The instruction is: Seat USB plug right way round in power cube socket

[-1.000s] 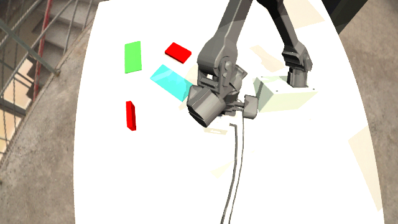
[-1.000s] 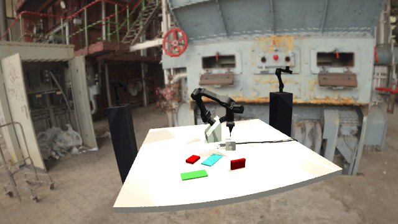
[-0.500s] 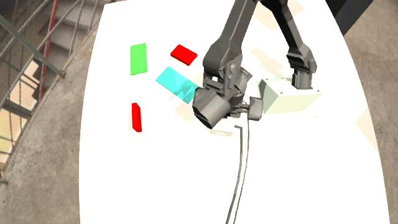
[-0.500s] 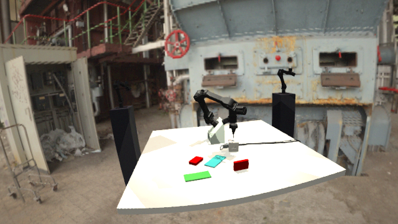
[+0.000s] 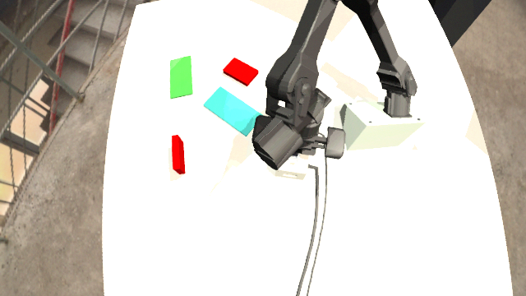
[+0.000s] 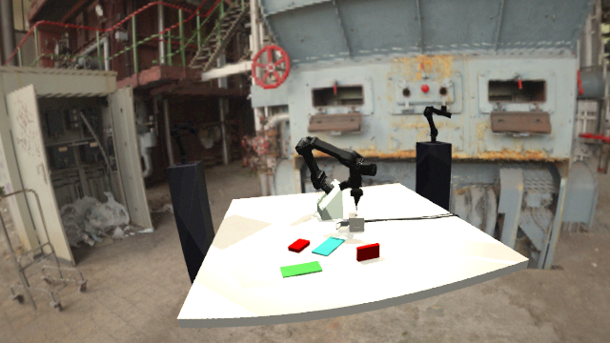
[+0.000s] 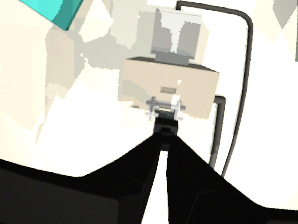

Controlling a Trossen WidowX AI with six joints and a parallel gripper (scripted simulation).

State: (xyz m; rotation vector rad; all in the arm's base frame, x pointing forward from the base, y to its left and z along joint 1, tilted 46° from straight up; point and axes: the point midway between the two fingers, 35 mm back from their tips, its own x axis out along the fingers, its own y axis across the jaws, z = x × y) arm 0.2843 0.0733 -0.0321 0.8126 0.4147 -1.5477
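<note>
The power cube (image 5: 280, 173) (image 6: 356, 224) (image 7: 142, 79) is a small pale box near the middle of the table. My gripper (image 6: 356, 205) (image 7: 165, 140) points down above it and is shut on the USB plug. In the wrist view a bit of the USB plug (image 7: 165, 109), with silvery parts, shows just beyond the fingertips, over the cube's top face. A small slot shows in that face beside it. How deep the plug sits, or whether it is in the socket at all, cannot be told. In the top view the arm hides the plug.
A grey block (image 7: 175, 37) with a looping dark cable (image 7: 247, 55) joins one side of the cube; a second cable (image 7: 219, 125) runs beside it. A turquoise plate (image 5: 232, 110), a green plate (image 5: 181, 77), a flat red block (image 5: 241, 71) and an upright red block (image 5: 177, 154) lie around.
</note>
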